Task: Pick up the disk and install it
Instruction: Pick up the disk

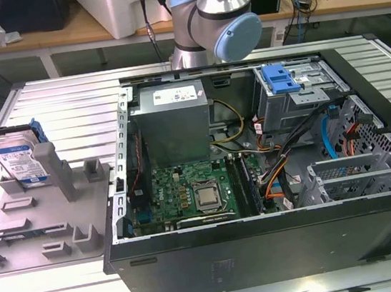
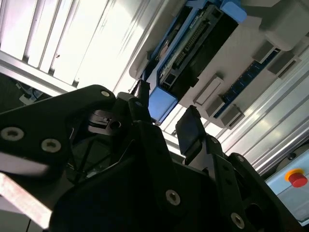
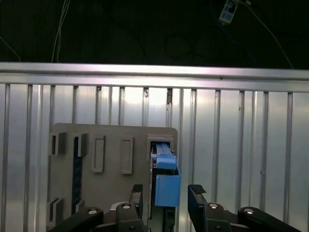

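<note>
- At the exterior view's left, the disk (image 1: 19, 160) stands on edge in a slot of the grey fixture (image 1: 55, 226). The fixture lies on the slatted surface (image 1: 67, 98), beside the open case (image 1: 267, 252).
- In the first wrist view, the end effector (image 3: 166, 194) is partly open, with one finger (image 3: 136, 195) on each side of the disk's blue bracket end. We see a gap on both sides and no contact.
- The disk is not yet gripped and not yet installed.
- Risk, uneven closure: the clearance on each side is slight. We judge that a small sideways offset would let one finger meet the bracket first and tilt the disk in its slot.
- Risk, weak hold: the fingers face the thin plastic bracket, not the metal body. We judge that the bracket may flex, so the disk could slip or rotate in the grip.
- Risk, jamming: a pull out of line with the slot could bind the disk against the fixture posts and drag the fixture across the surface.
- Risk, at the case: the cage (image 1: 285, 87) with the blue latch sits close to loose cables (image 1: 274, 168). We judge that a tilted disk could catch on a cable or on the cage edge.
</note>
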Motion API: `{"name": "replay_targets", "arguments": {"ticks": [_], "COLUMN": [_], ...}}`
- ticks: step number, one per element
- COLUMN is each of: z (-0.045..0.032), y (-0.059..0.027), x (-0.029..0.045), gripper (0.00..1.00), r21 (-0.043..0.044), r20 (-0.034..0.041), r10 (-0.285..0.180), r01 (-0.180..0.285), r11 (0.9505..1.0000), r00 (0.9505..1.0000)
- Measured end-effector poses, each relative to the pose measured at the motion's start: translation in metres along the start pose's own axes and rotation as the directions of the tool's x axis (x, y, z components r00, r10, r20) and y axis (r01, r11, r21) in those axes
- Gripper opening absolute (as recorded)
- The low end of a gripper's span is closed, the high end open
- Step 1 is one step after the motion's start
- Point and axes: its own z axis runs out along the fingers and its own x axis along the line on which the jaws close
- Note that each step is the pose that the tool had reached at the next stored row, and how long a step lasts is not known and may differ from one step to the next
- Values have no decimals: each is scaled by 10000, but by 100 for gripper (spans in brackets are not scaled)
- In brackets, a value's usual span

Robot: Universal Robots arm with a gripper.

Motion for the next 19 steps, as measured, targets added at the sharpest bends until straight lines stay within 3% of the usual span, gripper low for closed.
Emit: {"name": "replay_targets", "arguments": {"ticks": [19], "z": [147], "y": [27], "x": [-5], "gripper": [50], "r21": [1], "r20": [12], "r10": [0], "r01": [0], "r11": [10000], "r00": [10000]}}
